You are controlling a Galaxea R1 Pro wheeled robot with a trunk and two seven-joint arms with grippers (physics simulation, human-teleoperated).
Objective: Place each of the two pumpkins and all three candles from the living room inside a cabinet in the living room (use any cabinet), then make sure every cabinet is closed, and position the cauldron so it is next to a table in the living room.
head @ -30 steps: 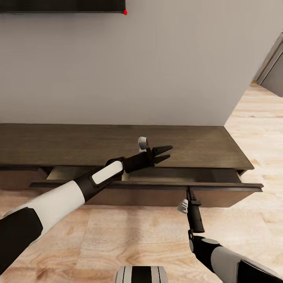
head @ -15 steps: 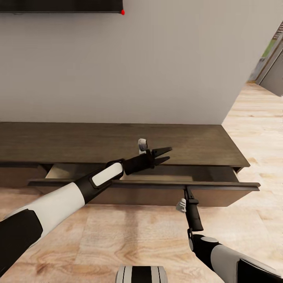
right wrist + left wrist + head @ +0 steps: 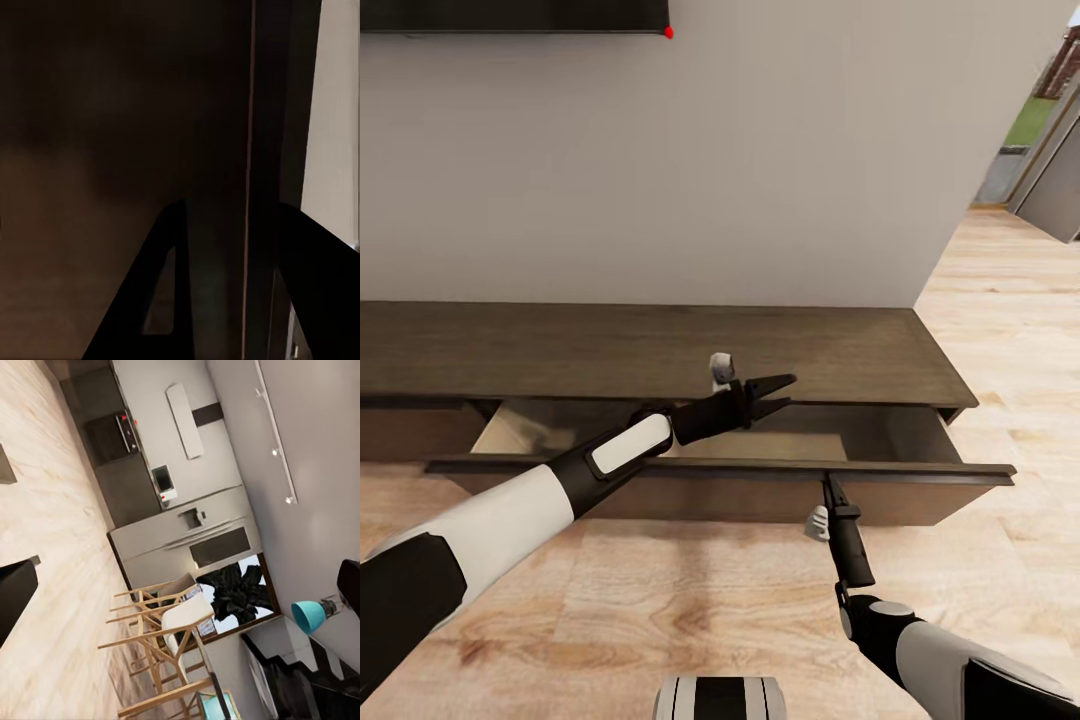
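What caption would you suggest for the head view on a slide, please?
Right gripper at the front edge of the cabinet's open drawer, left gripper open above it.

The cabinet (image 3: pixel 660 350) has its drawer (image 3: pixel 780 440) pulled out toward the robot, and the drawer's pale floor lies open from above across most of its width. The left end effector (image 3: pixel 772 393) hangs over the middle of that opening with its fingers apart, while the right end effector (image 3: pixel 828 487) sits at the upper edge of the drawer front (image 3: pixel 920 490), blocking that stretch. The wall (image 3: pixel 760 150) stands directly behind the cabinet, with bare wood floor (image 3: pixel 710 600) in front.
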